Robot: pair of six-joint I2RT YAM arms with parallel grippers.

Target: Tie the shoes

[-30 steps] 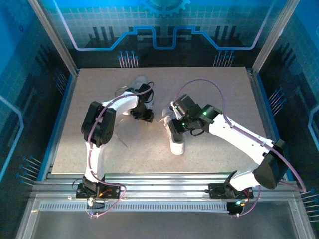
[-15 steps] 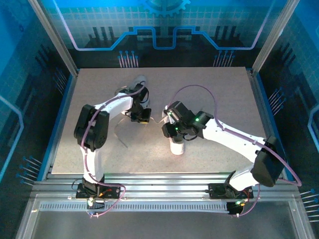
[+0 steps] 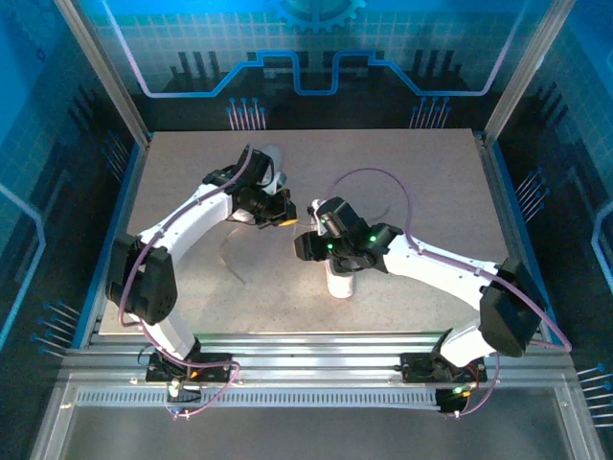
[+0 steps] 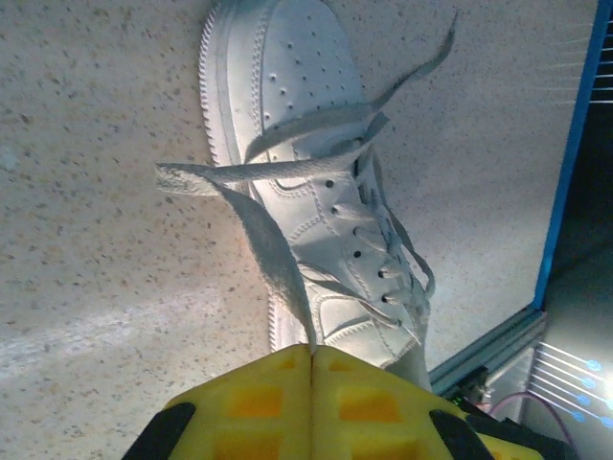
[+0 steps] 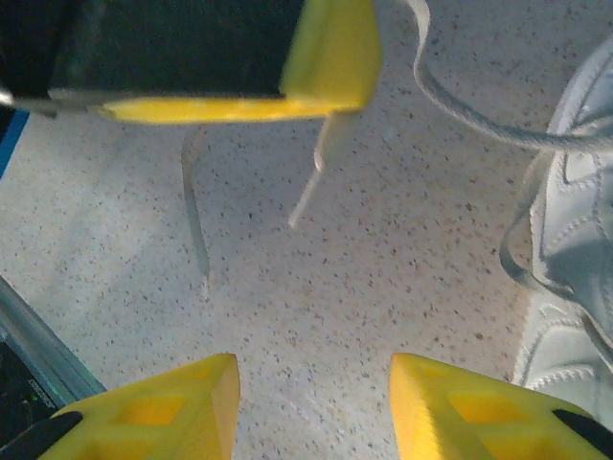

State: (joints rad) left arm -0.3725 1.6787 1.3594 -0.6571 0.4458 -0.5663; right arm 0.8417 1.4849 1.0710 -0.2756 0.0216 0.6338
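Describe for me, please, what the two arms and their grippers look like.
Both the left arm and the right arm have white links with black joints and black bases. A purple cable runs along each. Near the right wrist glow small green lights. The left gripper and the right gripper carry yellow fingers with grid-like recesses.

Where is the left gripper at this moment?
Top view: the left gripper is near the table's centre, beside the far shoe, shut on the near shoe's lace, the right gripper close by.
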